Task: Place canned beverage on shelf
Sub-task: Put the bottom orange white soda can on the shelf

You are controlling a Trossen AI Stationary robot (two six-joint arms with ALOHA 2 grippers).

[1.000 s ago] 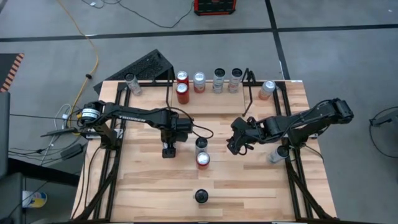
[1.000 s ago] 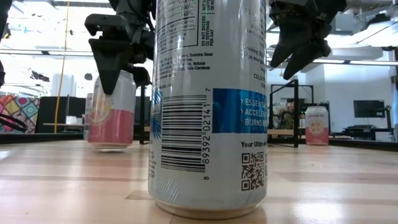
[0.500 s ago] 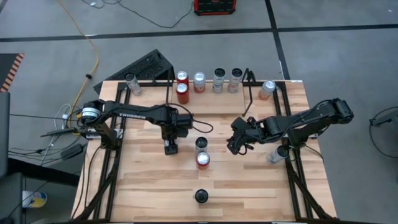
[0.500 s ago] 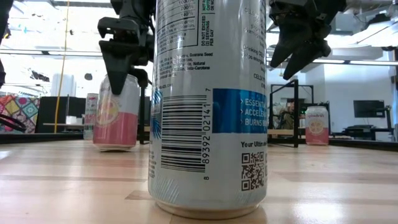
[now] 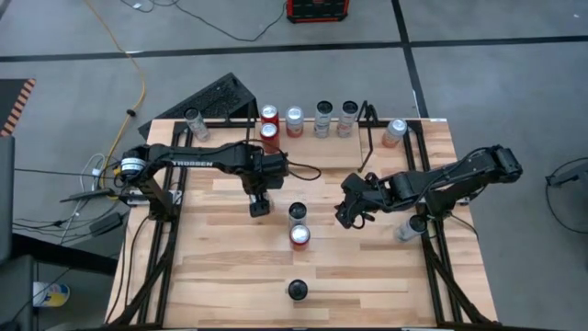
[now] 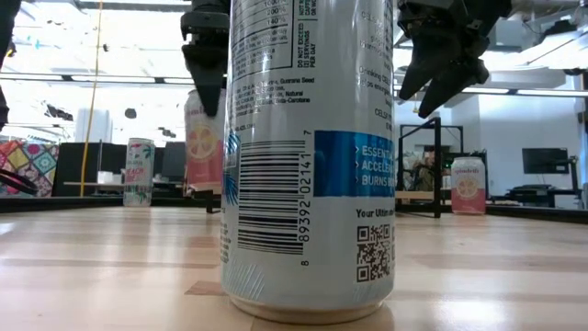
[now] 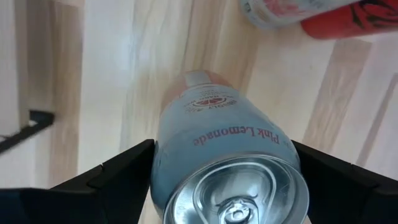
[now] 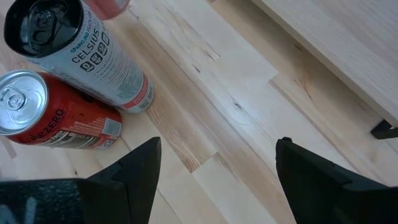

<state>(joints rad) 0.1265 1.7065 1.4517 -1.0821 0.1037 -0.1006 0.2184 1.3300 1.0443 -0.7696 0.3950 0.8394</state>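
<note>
My left gripper [image 5: 260, 206] is shut on a pink-lemonade can [image 7: 217, 143], which shows in the low view [image 6: 204, 147] hanging above the table. The shelf [image 5: 367, 112] stands at the table's far edge with several cans in a row on it; a red can [image 5: 269, 137] stands on it just in front of the row. My right gripper [image 5: 347, 217] hovers open right of the table's middle, with nothing between its fingers. A dark-topped Celsius can [image 5: 297, 213] and a red can [image 5: 300, 236] stand between the two grippers. My left gripper pinches the pink can's wall just below the top rim [image 7: 163, 168] between its two fingers [image 7: 118, 180], one on each side. The fingers come from above, pointing steeply down. The can hangs nearly upright below them, lifted clear of the table.
A tall Celsius can [image 5: 297, 291] stands near the table's front edge, close before the low camera [image 6: 308, 156]. Single cans stand at the far left [image 5: 193, 122], far right [image 5: 395, 131] and right side [image 5: 409, 228]. Black rails [image 5: 170, 221] run along both sides.
My left gripper has risen and gone toward the table's far edge and a little to the right, carrying the pink can. The can stood on the table a second ago; now it hangs clear of it. My right arm has kept still.
</note>
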